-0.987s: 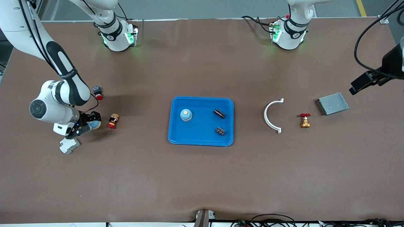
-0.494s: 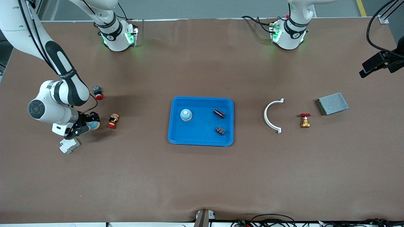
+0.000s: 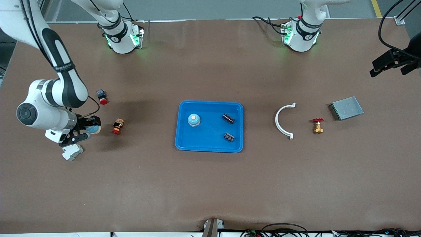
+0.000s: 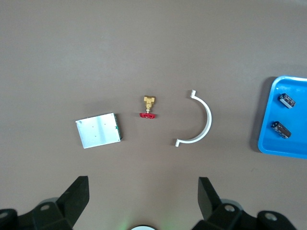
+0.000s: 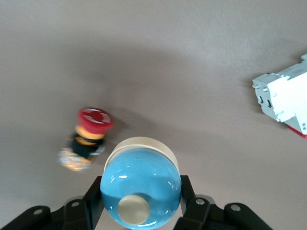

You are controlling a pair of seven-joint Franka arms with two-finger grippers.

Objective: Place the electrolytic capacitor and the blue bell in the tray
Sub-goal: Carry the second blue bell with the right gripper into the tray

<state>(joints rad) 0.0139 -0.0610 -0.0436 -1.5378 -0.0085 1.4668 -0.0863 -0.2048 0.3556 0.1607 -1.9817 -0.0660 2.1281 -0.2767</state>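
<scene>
The right pincer (image 5: 139,211) grips a blue bell (image 5: 140,189) over the counter (image 3: 210,184), beside a red button (image 3: 117,127). Its glossy, rigid dome looks slippery; gripping across the sides suits it. The left pincer (image 4: 141,203) waits, spread empty. Only the front view shows the tray (image 3: 210,144) holding another bell (image 3: 194,119).

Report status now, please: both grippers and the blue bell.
Right gripper shut on round blue bell, over table. Left gripper open, waiting. Bright blue plastic tray holds another bell, two capacitors.
</scene>
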